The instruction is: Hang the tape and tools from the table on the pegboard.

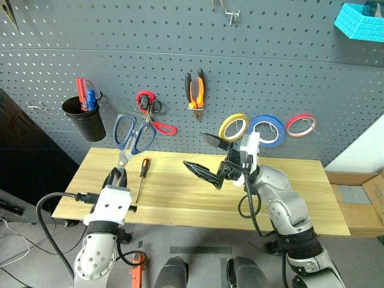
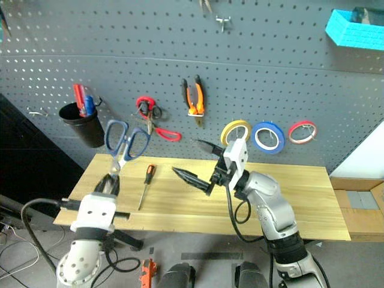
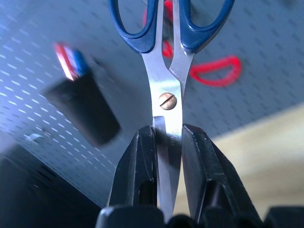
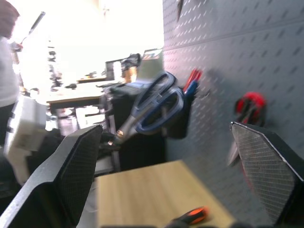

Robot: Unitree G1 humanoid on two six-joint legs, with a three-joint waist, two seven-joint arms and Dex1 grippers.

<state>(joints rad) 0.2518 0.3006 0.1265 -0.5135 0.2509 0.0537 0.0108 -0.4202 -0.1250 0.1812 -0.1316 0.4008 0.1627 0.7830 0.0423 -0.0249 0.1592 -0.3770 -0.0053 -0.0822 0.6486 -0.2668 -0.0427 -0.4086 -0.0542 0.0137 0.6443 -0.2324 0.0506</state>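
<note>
My left gripper point(image 1: 116, 178) is shut on the steel blades of the dark blue-handled scissors point(image 1: 133, 135). It holds them above the left part of the table point(image 1: 180, 201), handles up in front of the pegboard point(image 1: 270, 72). In the left wrist view the fingers point(image 3: 142, 161) clamp the blades just below the pivot screw of the scissors point(image 3: 164, 71). My right gripper point(image 1: 207, 157) hangs open and empty over the table's middle, pointing left. The screwdriver point(image 1: 142, 174) lies on the table beside the left gripper. The pliers point(image 1: 195, 90) and the yellow tape point(image 1: 233, 126) hang on the pegboard.
A black cup point(image 1: 83, 117) with red and blue pens hangs at the left of the board. Red-handled scissors point(image 1: 153, 114), a blue ring point(image 1: 267, 130) and a red ring point(image 1: 300, 125) hang there too. A cyan basket point(image 1: 360, 21) sits top right. Cardboard boxes point(image 1: 360, 198) stand right of the table.
</note>
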